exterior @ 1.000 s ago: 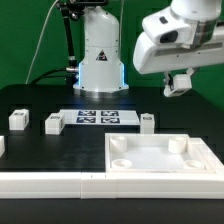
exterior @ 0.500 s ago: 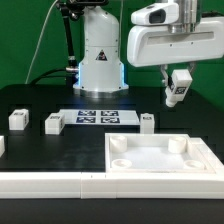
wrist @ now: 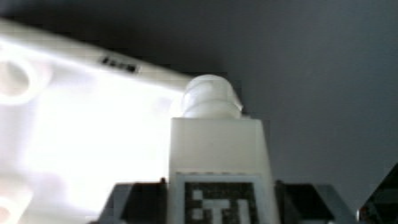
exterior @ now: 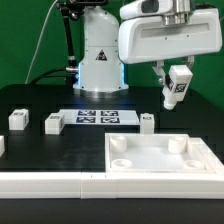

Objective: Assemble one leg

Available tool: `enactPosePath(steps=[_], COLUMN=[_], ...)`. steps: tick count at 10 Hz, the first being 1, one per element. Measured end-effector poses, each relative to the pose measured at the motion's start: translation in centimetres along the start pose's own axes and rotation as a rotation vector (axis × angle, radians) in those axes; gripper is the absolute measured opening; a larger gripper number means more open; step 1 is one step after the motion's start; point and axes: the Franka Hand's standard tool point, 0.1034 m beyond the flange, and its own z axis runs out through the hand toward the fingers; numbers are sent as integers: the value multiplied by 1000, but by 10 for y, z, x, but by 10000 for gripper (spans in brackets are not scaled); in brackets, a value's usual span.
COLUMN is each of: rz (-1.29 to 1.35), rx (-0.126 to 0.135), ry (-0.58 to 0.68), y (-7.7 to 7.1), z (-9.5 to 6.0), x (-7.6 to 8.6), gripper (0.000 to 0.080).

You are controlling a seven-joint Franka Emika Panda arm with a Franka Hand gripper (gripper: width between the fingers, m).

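Observation:
My gripper (exterior: 176,88) is shut on a leg (exterior: 177,90), a small white block with a black-and-white tag, and holds it tilted in the air above the far right part of the large white square panel (exterior: 160,165). In the wrist view the leg (wrist: 221,150) fills the middle between the dark fingers (wrist: 139,203), its rounded end pointing away over the bright panel (wrist: 80,120). Three more legs lie on the black table: one (exterior: 18,120) at the exterior view's left, one (exterior: 53,123) beside it, and one (exterior: 147,122) by the panel's far edge.
The marker board (exterior: 97,118) lies flat in front of the arm's white base (exterior: 100,60). A low white wall (exterior: 50,183) runs along the near edge. The panel has round corner sockets (exterior: 176,144).
The arm has turned the gripper and risen a little, carrying the leg with it; the leg now hangs more over the panel's far right corner.

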Motion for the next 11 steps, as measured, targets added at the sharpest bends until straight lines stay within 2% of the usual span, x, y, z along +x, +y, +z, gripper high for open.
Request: enactPosePath(steps=[4,6,9,11], rz=[0,-1,11,-10], rx=[4,24,43,56], ry=[-6,8,24,52], y=[0,4,15,21], z=[2,5,17,33], x=[1,36,68,93], gripper=[290,290,290,290])
